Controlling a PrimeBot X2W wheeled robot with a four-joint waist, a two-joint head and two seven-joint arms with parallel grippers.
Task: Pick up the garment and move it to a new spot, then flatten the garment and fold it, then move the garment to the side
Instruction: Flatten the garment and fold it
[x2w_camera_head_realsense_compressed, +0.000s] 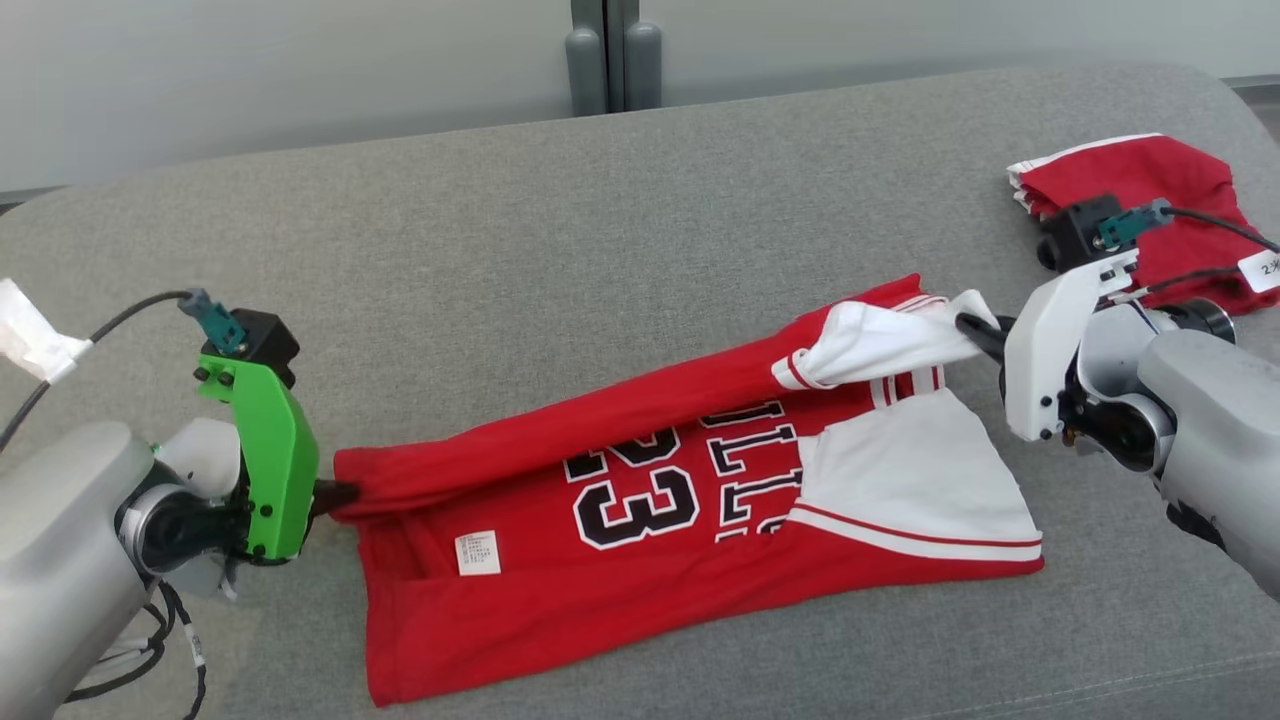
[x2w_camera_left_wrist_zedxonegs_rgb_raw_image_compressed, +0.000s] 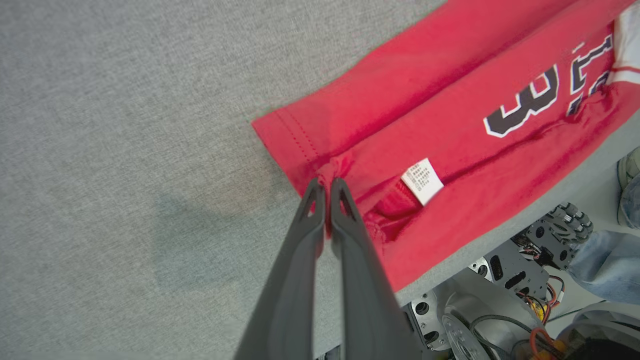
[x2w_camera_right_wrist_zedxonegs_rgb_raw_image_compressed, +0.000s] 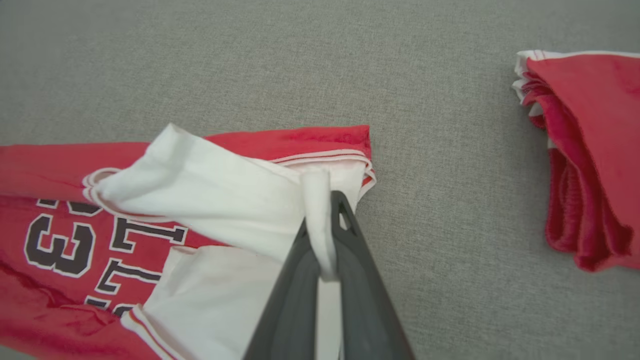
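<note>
Two grippers pinch the red basketball jersey (x2w_camera_head_realsense_compressed: 620, 540) lying across the middle of the grey sofa (x2w_camera_head_realsense_compressed: 600, 220), left gripper (x2w_camera_head_realsense_compressed: 335, 497) at its hem corner, right gripper (x2w_camera_head_realsense_compressed: 970, 330) at a white sleeve (x2w_camera_head_realsense_compressed: 880, 345), so a lengthwise fold looks underway, with more folding and the move aside left.

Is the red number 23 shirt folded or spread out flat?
Partly folded. The shirt has its far long side turned over onto the front, covering part of the number; the rest lies flat.
</note>
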